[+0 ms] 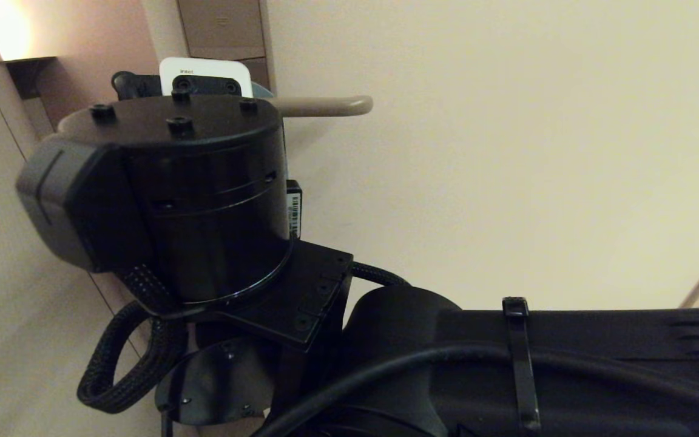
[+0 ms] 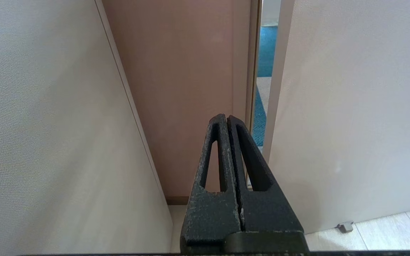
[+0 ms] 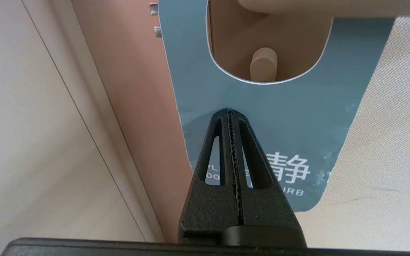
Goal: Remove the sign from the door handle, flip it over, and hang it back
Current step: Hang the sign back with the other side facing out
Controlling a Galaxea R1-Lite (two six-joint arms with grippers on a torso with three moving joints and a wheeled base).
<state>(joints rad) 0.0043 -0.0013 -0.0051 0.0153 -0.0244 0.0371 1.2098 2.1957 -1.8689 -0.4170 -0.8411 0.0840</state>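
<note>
The sign (image 3: 290, 117) hangs on the door handle (image 3: 315, 5) with its blue "DO NOT DISTURB" side towards the right wrist camera. The handle passes through the top of its oval hole. My right gripper (image 3: 230, 111) is shut and empty, its tips just in front of the sign's face below the hole. In the head view the right wrist (image 1: 192, 182) hides the gripper and most of the sign; the beige handle (image 1: 325, 106) sticks out to the right, with a blue sliver of the sign (image 1: 263, 91) beside it. My left gripper (image 2: 226, 116) is shut and empty, away from the handle.
The brown lock plate (image 1: 222, 30) rises above the handle. A small round knob (image 3: 263, 65) shows through the sign's hole. The beige door (image 1: 507, 182) fills the right. The left wrist view shows the door edge, a gap onto blue carpet (image 2: 267, 46) and a floor stop (image 2: 345, 226).
</note>
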